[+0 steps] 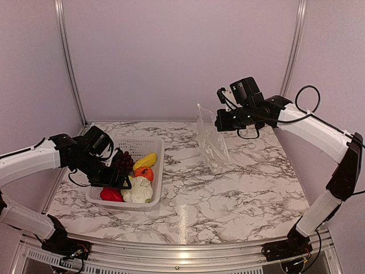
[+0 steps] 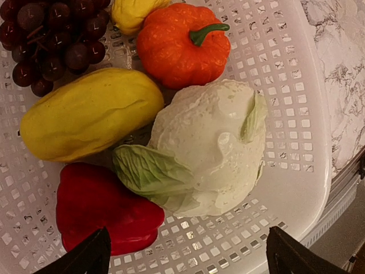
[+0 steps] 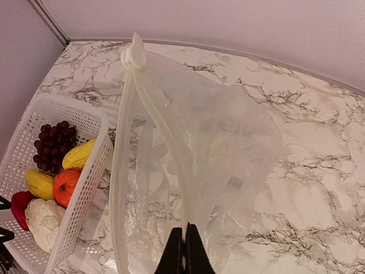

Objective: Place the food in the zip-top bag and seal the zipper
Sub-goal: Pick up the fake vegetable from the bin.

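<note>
1. While the left gripper (image 2: 188, 260) hangs over the near-left part of the white basket (image 1: 155, 144), fingers spread wide with nothing between them, the risk is a poor pick. The red pepper (image 2: 102, 208) and the pale cauliflower (image 2: 211, 148) lie touching, so coming down on the seam between them could nudge both or catch the basket wall.
2. Directly under that gripper, the pepper sits beside one fingertip and the cauliflower fills the middle. A yellow piece (image 2: 85, 120), an orange pumpkin (image 2: 182, 43) and dark grapes (image 2: 45, 40) lie farther off in the basket.
3. Right of the basket and well apart from it, the zip-top bag (image 1: 212, 142) stands on the marble table (image 1: 239, 194) with none of the food in it.
4. At far right, the right gripper (image 3: 183, 251) is pinched together on the bag's edge, holding it upright. The mouth looks narrow, so a piece could snag the rim or drag the slippery film out of the pinch. I cannot pick out the zipper.
</note>
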Controlling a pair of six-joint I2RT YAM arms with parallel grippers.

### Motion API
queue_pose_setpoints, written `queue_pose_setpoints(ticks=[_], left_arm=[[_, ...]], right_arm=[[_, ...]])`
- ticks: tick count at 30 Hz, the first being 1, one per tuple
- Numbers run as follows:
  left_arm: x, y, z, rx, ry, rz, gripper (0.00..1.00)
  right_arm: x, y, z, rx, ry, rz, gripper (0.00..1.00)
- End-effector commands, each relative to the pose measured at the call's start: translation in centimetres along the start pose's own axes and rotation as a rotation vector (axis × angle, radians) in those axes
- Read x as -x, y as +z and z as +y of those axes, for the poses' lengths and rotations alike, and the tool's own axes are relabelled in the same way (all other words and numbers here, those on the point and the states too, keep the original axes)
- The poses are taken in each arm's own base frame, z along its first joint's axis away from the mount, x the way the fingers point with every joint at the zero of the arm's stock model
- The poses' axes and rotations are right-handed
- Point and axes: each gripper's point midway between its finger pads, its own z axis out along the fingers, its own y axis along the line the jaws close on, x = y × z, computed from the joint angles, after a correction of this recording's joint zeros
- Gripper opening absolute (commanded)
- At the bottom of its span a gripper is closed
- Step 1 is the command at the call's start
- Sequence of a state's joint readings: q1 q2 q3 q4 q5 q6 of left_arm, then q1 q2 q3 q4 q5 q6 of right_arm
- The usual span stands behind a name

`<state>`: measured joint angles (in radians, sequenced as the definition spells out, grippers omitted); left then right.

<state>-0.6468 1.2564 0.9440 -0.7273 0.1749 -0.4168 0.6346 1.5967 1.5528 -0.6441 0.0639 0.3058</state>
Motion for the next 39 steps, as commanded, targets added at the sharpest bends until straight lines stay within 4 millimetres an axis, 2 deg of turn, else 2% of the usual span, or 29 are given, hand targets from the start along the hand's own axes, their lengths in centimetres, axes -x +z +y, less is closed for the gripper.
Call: queue_pose_setpoints(ticks=[1, 15, 21, 25, 29, 32, 39], left_arm=[[-0.1, 1.1, -0.4, -0.057, 0.043, 0.014, 0.96], [1.9, 4.6, 0.7, -0.069, 0.087, 0.053, 0.89], [1.4, 6.1, 1.3, -0.065, 0.098, 0.128, 0.86], [0.5, 6.6, 0.1, -0.171, 0.054, 0.161, 0.84], [-0.1, 6.3, -1.7, -0.292, 0.024, 0.168, 0.8], [0.2, 5.8, -2.4, -0.347, 0.007, 0.149, 0.73], [1.3, 5.8, -2.1, -0.347, -0.042, 0.117, 0.43]], right_arm=[[0.1, -0.2, 0.8, 0.047, -0.007, -0.001, 0.0], [-1.0, -0.6, 0.6, 0.047, -0.009, 0.021, 0.0], [-1.1, -0.6, 0.4, 0.038, -0.005, 0.02, 0.0], [-1.3, -0.6, 0.4, 0.04, 0.011, 0.017, 0.0], [-1.6, -0.6, 0.3, 0.042, 0.024, 0.015, 0.0], [-1.7, -0.5, 0.4, 0.046, 0.025, 0.017, 0.0], [-1.4, -0.3, 0.5, 0.048, 0.025, 0.012, 0.0]])
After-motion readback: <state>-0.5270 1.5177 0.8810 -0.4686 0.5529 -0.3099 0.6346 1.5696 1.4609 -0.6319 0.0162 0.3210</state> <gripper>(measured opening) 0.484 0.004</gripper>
